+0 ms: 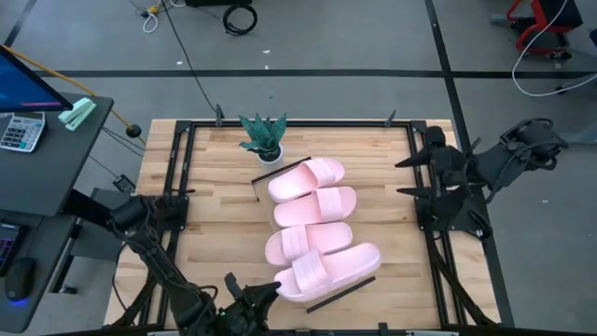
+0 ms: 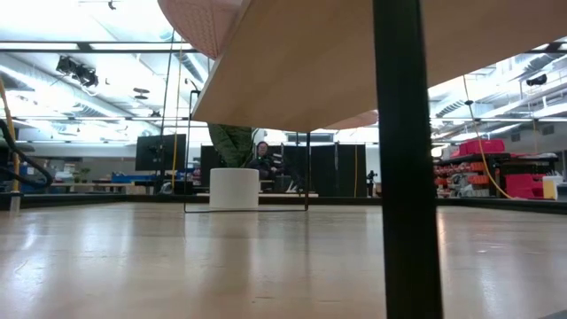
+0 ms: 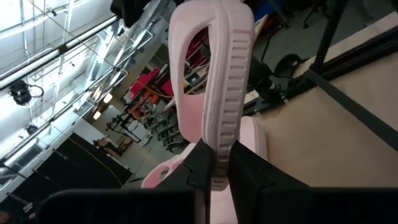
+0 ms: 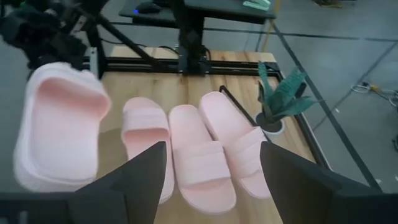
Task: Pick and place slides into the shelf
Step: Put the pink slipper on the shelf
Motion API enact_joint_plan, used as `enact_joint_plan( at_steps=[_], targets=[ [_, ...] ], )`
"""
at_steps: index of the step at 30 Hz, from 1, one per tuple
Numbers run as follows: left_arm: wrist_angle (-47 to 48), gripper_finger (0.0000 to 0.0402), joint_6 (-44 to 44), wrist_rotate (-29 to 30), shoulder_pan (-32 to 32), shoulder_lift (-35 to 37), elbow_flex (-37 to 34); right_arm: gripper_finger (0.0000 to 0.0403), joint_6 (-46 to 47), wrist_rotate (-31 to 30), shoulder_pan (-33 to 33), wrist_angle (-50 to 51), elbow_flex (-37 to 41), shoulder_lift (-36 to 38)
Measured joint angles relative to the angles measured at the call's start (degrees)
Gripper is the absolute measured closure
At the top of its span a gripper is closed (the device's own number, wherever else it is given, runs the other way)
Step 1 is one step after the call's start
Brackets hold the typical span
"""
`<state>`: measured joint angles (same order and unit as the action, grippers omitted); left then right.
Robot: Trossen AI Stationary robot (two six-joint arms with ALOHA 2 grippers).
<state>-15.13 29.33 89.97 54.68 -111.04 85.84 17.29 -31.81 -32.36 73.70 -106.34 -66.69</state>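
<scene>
Four pale pink slides are side by side over the shelf in the middle of the table; its black rails [image 1: 280, 168] show at the far end and the near end. The three farther slides [image 1: 312, 210] rest flat on their soles. The nearest slide [image 1: 331, 269] is at the near end, in my left gripper [image 1: 270, 291], which is shut on it. In the right wrist view this slide [image 4: 59, 134] looks tilted up. My right gripper [image 4: 214, 165] is open, waiting by the table's right edge [image 1: 438, 182]. The low view shows the board's underside [image 2: 354, 71]. My left gripper pinches the nearest slide between its two fingers at one end of the sole [image 3: 219, 158], seen edge-on with the ribbed side wall [image 3: 227, 93] running away from the fingers. The fingers come roughly level from the table's near-left side. The slide is held tilted on its edge, clear of the board.
A small potted plant [image 1: 264, 138] in a white pot stands at the far edge, just beyond the shelf's far end. Black frame rails [image 1: 182, 187] run along the table's left and right sides. Bare tabletop [image 1: 392, 224] lies right of the shelf. A desk with a calculator [image 1: 20, 131] is off the table's left.
</scene>
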Motion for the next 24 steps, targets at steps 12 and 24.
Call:
enact_joint_plan(
  at_steps=[12, 24],
  targets=[
    [20.41, 0.0369, -15.54, -0.26, 2.20, -3.34, -0.04, 0.0140, 11.67, -1.20, 0.00, -0.03, 0.00, -3.56],
    [29.64, 0.0370, -23.43, -3.17, -0.01, -5.56, -0.07, 0.0139, 14.15, -1.12, 0.00, -2.43, 0.00, -7.74]
  ],
)
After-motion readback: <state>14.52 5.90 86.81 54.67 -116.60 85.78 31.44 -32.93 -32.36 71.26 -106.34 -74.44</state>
